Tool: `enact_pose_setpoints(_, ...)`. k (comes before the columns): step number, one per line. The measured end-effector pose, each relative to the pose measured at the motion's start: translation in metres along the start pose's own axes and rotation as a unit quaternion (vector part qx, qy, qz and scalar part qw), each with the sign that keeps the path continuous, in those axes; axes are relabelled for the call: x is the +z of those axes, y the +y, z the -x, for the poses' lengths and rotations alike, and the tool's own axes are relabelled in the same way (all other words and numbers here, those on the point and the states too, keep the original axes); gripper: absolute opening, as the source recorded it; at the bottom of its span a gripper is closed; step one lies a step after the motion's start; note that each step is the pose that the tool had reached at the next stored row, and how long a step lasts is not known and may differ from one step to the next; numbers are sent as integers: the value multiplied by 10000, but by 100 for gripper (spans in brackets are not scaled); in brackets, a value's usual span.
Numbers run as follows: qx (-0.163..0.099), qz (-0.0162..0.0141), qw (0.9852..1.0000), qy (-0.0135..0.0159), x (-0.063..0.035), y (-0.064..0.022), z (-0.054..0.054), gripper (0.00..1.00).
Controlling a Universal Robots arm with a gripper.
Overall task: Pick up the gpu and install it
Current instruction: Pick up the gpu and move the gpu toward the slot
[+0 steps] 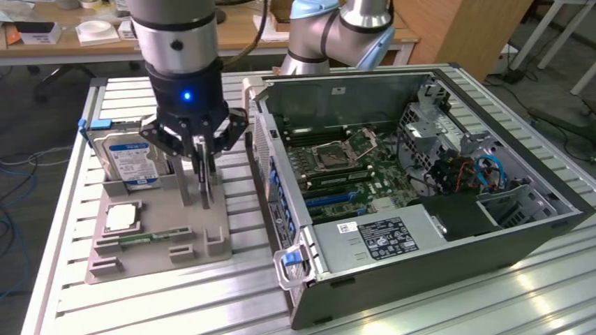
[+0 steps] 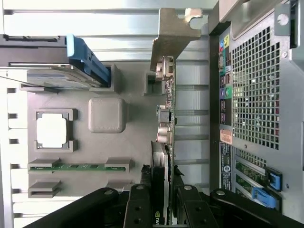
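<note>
Jaws narrow, clamped on the gpu. The card stands upright and edge-on between the fingers; its silver bracket is at the end farthest from the jaws. Can't tell if the card's lower edge still sits in the grey holder tray directly under the jaws.

Tray contents:
- hard drive, blue-and-white label, upright in its slot, near the jaws on the exterior view's left
- square CPU chip, flat in a recess, below the drive and further from the jaws
- memory stick, narrow and green, lying in a long slot at the tray edge well away from the jaws
- a couple of small slots by the stick hold nothing

Open PC case lies on its side just beside the jaws on the exterior view's right. Inside it are the motherboard with CPU socket, the power supply, and cables.

Tray and case both sit on the slatted metal desk.
</note>
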State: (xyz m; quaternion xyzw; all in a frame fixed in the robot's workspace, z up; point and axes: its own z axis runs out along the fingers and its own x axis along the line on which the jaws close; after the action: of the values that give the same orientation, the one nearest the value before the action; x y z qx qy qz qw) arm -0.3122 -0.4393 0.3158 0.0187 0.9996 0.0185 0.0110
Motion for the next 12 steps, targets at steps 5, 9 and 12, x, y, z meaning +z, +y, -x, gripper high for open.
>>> enact_pose_setpoints(5,0,0,10000,-1,-215,7,1,27)
enact_pose_setpoints(9,0,-1,10000,3,-310,11,3,27)
enact_pose_setpoints(12,0,0,10000,2,-372,14,5,27)
